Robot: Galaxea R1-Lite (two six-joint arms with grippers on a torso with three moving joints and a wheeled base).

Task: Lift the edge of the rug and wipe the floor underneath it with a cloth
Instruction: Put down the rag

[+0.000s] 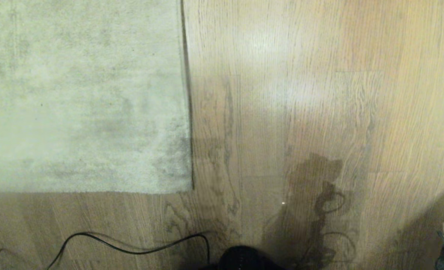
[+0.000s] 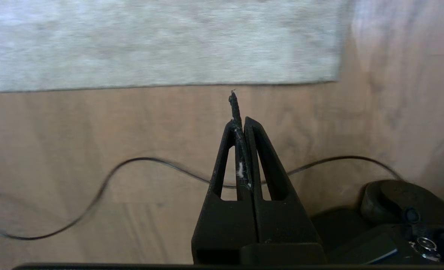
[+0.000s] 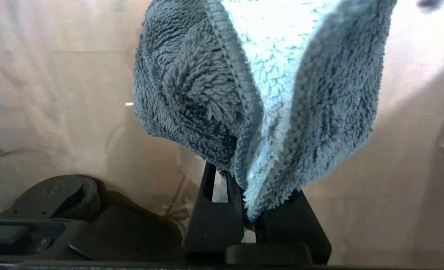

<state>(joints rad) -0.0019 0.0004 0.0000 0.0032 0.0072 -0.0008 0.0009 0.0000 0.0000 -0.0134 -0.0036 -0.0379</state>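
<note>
The right hand (image 3: 250,213) is clamped on the cloth (image 3: 259,93). Its two black fingers (image 3: 212,221) pinch the lower folds, and the cloth stands up from them in a bunch, fluffy dark grey on the outside with a paler side showing in the middle fold. It hangs over bare floor (image 3: 57,93), apart from the rug. In the head view only a scrap of the cloth shows, at the lower right corner.

The left hand (image 2: 240,122) has its fingers (image 2: 269,165) pressed together with nothing held; a thin dark frayed strip juts up from between the tips. It hovers above the floor, pointing at the rug edge (image 2: 169,84) and stopping short of it.

The rug (image 1: 83,93) lies flat, filling the upper left of the head view. Its near edge runs straight across and meets the side edge at a corner (image 1: 190,187). No part of it is lifted.

A thin black cable (image 1: 132,249) snakes over the floor just in front of the near edge, apart from the rug. The robot's dark base (image 1: 240,258) sits at the bottom centre.
</note>
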